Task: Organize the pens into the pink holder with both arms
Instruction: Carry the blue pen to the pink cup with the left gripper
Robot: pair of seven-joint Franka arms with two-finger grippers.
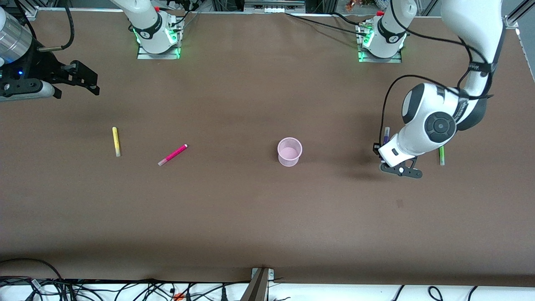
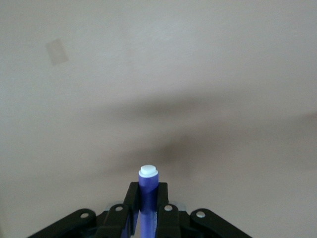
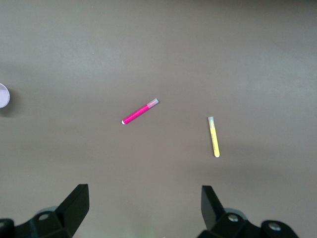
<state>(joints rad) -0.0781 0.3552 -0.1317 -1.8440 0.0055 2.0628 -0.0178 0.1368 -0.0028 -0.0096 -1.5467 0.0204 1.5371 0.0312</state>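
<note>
My left gripper (image 1: pixel 381 147) is shut on the dark purple-blue pen (image 1: pixel 386 133), held above the table toward the left arm's end; in the left wrist view the pen (image 2: pixel 148 184) stands between the closed fingers (image 2: pixel 161 198), pale tip outward. The pink holder (image 1: pixel 289 151) stands upright mid-table, empty as far as I see. The green pen (image 1: pixel 441 155) lies beside the left arm, partly hidden by it. The magenta-pink pen (image 1: pixel 172 154) and yellow pen (image 1: pixel 116 141) lie toward the right arm's end. My right gripper (image 1: pixel 85 81) hangs open and empty above them (image 3: pixel 144 203).
In the right wrist view the magenta-pink pen (image 3: pixel 140 111), the yellow pen (image 3: pixel 213 137) and the holder's edge (image 3: pixel 2 95) show on the brown tabletop (image 1: pixel 234 209). Cables run along the table's near edge. A small dark mark (image 1: pixel 399 203) lies nearer the front camera than the left gripper.
</note>
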